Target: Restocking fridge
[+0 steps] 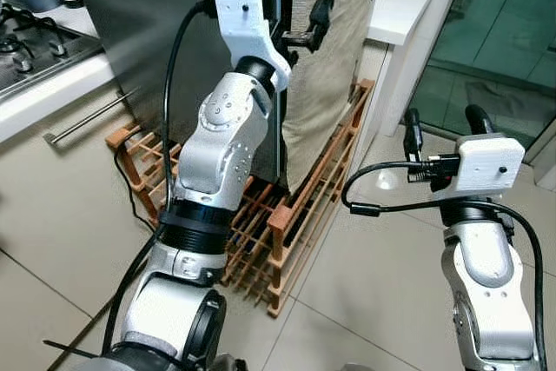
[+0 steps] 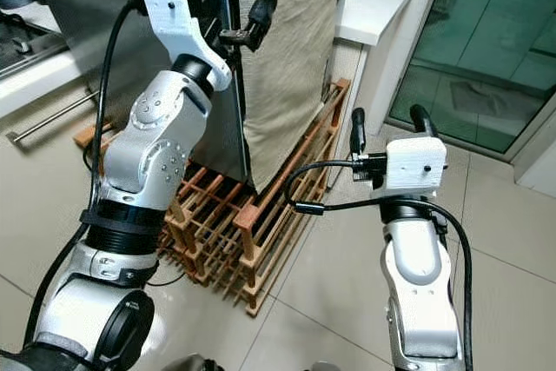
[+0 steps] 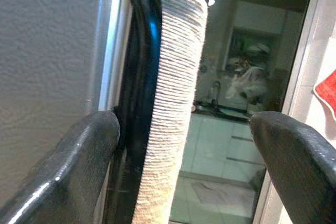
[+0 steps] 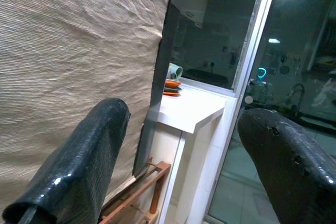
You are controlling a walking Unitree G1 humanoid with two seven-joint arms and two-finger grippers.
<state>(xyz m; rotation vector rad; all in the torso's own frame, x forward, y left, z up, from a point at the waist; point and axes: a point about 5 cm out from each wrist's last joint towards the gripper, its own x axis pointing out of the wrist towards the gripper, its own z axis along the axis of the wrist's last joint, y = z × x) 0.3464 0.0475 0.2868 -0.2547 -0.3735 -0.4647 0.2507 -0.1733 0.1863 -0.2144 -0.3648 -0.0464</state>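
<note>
Left gripper (image 1: 304,28) was raised high at the fridge (image 1: 174,32), my fingers spread wide with nothing held between them. In my left wrist view one finger (image 3: 79,161) sat against the grey side of the fridge and the other (image 3: 299,161) stood out in open air, and between them ran the dark door edge (image 3: 137,103) with a beige cloth (image 3: 176,103) draped over it. That edge ran upright, top to bottom, so its long axis lay across my open jaws and straight ahead of them, very near. From my head I could see the same cloth hanging down the fridge front to the wooden rack (image 1: 287,232) on the floor.

My right gripper (image 1: 443,128) hung lower and well apart, out over the floor tiles to the right of the rack. Its fingers were also wide open and empty, pointing toward the cloth and the white counter (image 4: 191,111) beyond, but touching nothing.

I judged the left arm far the nearer to the door, and placed to close on that upright edge and pull it open. Whether the fingers would catch the door itself or only the cloth, I could not tell. No goods for stocking were in sight.
</note>
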